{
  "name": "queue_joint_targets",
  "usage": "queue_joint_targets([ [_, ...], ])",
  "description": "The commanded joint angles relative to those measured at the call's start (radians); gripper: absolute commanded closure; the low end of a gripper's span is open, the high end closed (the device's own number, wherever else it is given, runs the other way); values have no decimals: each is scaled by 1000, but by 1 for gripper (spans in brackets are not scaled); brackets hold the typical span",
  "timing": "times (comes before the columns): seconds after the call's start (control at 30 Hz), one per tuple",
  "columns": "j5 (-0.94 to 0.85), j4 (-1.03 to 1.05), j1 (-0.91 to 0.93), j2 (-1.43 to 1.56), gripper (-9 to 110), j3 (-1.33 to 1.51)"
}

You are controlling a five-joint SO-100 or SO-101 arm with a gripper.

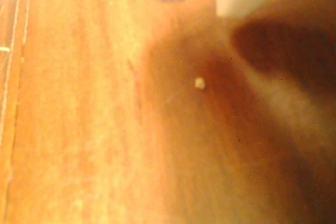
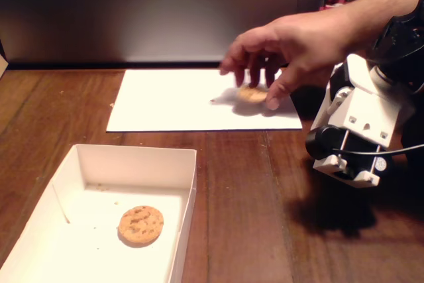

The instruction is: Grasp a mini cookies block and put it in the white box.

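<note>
Currently a cookie (image 2: 252, 93) is being set on the paper sheet (image 2: 172, 101) by a human hand (image 2: 291, 48), up and to the left of the gripper (image 2: 344, 164) in the fixed view, well apart from it. Round, it offers no long axis. Whether the fingers are parted or closed cannot be told. Another cookie (image 2: 140, 224) is already seen lying in the white box (image 2: 136, 157), lower left. Only the wood table (image 1: 79, 129), a crumb (image 1: 199, 82) and shadow are shown by the blurred wrist view.
</note>
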Motion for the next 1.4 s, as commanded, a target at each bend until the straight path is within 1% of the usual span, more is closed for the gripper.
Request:
queue_joint_targets([
  [0.0,-3,21,-8,69,101,-15],
  [1.0,-12,6,-8,69,101,-12],
  [1.03,-34,3,-12,69,101,-12],
  [1.07,-124,-26,-11,69,101,-5],
  [1.13,-439,-78,-2,69,101,6],
  [1.37,-426,-195,103,69,101,-150],
])
